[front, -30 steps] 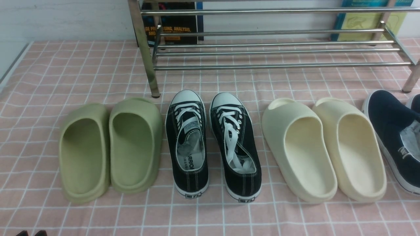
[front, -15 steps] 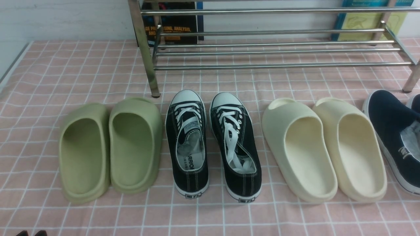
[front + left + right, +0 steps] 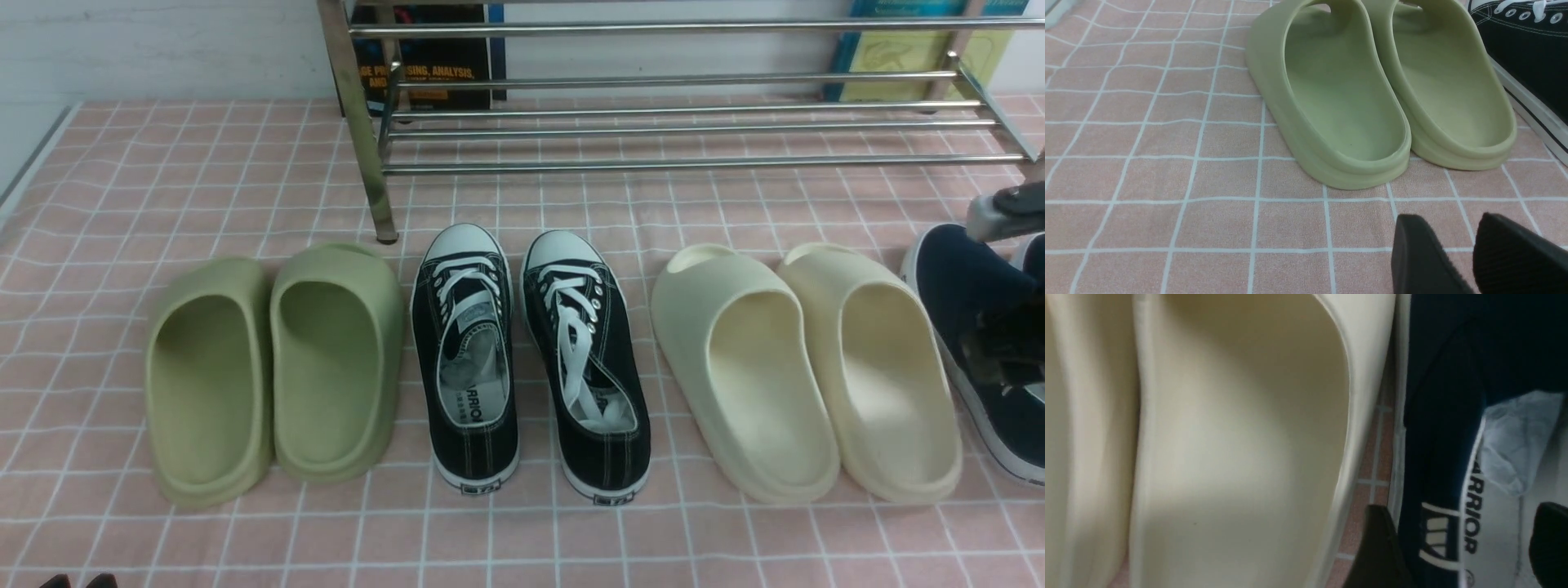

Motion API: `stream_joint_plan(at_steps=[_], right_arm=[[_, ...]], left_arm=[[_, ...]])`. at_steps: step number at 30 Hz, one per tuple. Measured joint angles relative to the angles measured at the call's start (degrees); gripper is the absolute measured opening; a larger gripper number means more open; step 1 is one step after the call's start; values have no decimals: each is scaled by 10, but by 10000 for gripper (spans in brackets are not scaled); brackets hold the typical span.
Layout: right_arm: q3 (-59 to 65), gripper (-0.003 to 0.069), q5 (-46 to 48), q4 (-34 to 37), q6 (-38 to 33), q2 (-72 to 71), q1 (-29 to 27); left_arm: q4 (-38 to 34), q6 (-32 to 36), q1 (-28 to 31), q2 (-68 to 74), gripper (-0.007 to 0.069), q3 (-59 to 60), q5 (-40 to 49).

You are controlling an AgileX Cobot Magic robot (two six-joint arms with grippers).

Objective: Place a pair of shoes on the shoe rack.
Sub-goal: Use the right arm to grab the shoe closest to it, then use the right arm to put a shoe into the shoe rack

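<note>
Table (image 3: 204,163): pink cloth with a white grid, lying flat. Plain white wall (image 3: 163,41) behind it.

Shoe rack (image 3: 669,164): chrome tube rails, standing at the far edge of the table against the wall.

All the footwear is in one row on the table just in front of the rack, toes pointing at it:
- green slides (image 3: 326,367), out past the rack's left leg
- cream slides (image 3: 759,376), in front of the rack's right half
- black lace-ups (image 3: 588,359), just inside the rack's left leg. White toe caps; the insole print reads partly "ARRIO". Heel tabs too small to read.
- pair of shoes (image 3: 955,278), navy slip-ons in front of the rack's right leg, on the table and not yet on the rack. The second shoe is cut off by the frame edge.

Two books lean on the wall behind the rack:
- dark book (image 3: 441,65), orange text "…SING, ANALYSIS, AND"
- teal and yellow book (image 3: 898,49), nothing legible

Right hand (image 3: 1461,543): spread wide and gripping nothing. It straddles the navy shoe's side wall, one finger (image 3: 1376,547) in the gap beside the cream slide and the other over the insole. The print there reads "ARRIOR", next to a white striped mark.

Left hand (image 3: 1453,228): low over the table, on the near side of the green slides from the rack. There is a narrow gap between its fingers and it is empty.
</note>
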Motion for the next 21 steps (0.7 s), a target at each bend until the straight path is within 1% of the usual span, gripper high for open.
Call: stream_joint_plan(at_steps=[1,3,4,5,7,8,9,10,14,17,20,21], right_arm=[[0,461,-3,0,2,11,0],[0,377,-7,0,12,44,0],[0,367,-8,0,12,46,0],[0,283,-9,-4,15,57,0],[-1,158,-10,-8,16,61,0],[-1,158,-10,-8,16,61,0],[-2,62,-10,-10,16,58,0],[-2,31,-11,-10,16,54,0],[-16,25,15,-9,16,26,0],[-49,25,31,0,8,-3,0],[-91,25,30,24,-24,-12,1],[-120,25,28,51,-55,-8,5]], left_arm=[[0,0,0,0,239,0,0],[0,0,0,0,239,0,0],[0,0,0,0,239,0,0],[0,0,0,0,239,0,0],[0,0,0,0,239,0,0],[0,0,0,0,239,0,0],[0,0,0,0,239,0,0],[0,0,0,0,239,0,0],[0,0,0,0,239,0,0],[0,-1,0,0,239,0,0],[0,-1,0,0,239,0,0],[0,-1,0,0,239,0,0]])
